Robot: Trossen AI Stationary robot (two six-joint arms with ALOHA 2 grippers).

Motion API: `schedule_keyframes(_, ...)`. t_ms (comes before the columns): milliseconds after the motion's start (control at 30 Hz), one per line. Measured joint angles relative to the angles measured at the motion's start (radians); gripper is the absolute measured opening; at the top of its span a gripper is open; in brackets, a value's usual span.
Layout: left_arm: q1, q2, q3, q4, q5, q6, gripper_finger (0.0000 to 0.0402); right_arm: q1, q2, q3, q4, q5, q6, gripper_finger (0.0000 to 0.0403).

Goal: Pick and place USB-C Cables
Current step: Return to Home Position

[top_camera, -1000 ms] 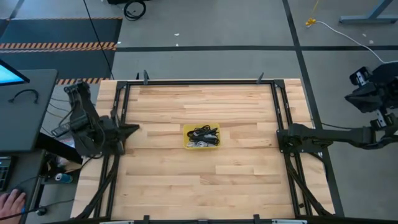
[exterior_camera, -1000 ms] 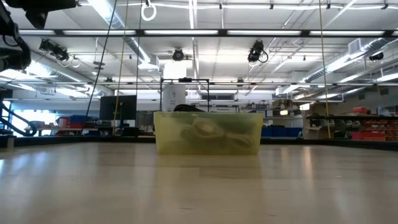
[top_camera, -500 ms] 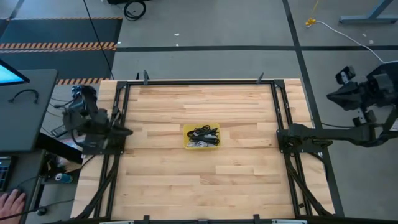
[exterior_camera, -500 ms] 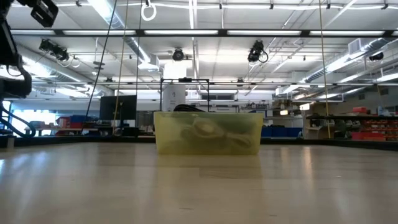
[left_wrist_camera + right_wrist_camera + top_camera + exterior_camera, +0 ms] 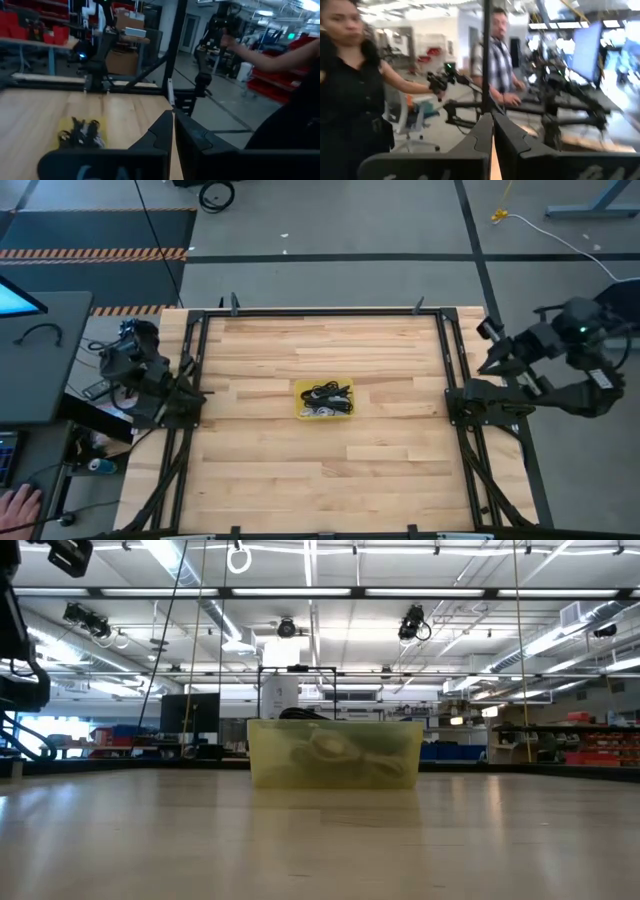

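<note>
From my console, the high view showed a person's hand (image 5: 18, 502) at the near left corner, off the table (image 5: 300, 480). Next to the right came the left arm (image 5: 145, 375), folded up over the table's left edge, well apart from the work. Its left gripper (image 5: 173, 116) had its jaws closed with the two fingers meeting, and I saw nothing held between them. Past those fingers its wrist camera looked across the wood at the yellow bin (image 5: 64, 126), and a person's outstretched arm (image 5: 280, 55) showed in the room beyond. The yellow bin (image 5: 298, 401) sat near the middle of the table, alone on the bare boards. The USB-C cables (image 5: 325, 393) lay heaped inside it, black ones tangled on top and light ones toward the near side. In the low view I could make out a pale bundle and darker ones through the bin's translucent wall (image 5: 270, 765). I saw no cable out on the wood. Farther right, the right arm (image 5: 545, 355) was drawn back beyond the table's right edge. The right gripper (image 5: 492, 116) also had its jaws closed, finger against finger and empty. Its camera faced the room, where a person in black (image 5: 350, 95) and a person in a checked shirt (image 5: 497, 65) stood.
</note>
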Motion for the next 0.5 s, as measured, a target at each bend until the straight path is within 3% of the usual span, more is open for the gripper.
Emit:
schedule_keyframes(133, 0.000, 0.000, -0.035, 0.001, 0.013, -0.073, 0.0025, 0.002, -0.095, -0.152, 0.171, -0.052, 0.077, 0.0022)
schedule_keyframes(300, 0.001, 0.000, -0.109, 0.067, -0.030, -0.114, 0.0025, 0.001, -0.276, -0.383, 0.317, -0.044, 0.206, 0.0022)
schedule_keyframes(433, 0.002, 0.000, -0.183, 0.220, -0.104, -0.015, 0.0025, 0.002, -0.438, -0.513, 0.402, -0.025, 0.243, 0.0023)
schedule_keyframes(500, 0.004, 0.000, -0.219, 0.327, -0.140, 0.083, 0.0025, 0.003, -0.436, -0.527, 0.413, -0.031, 0.275, 0.0022)
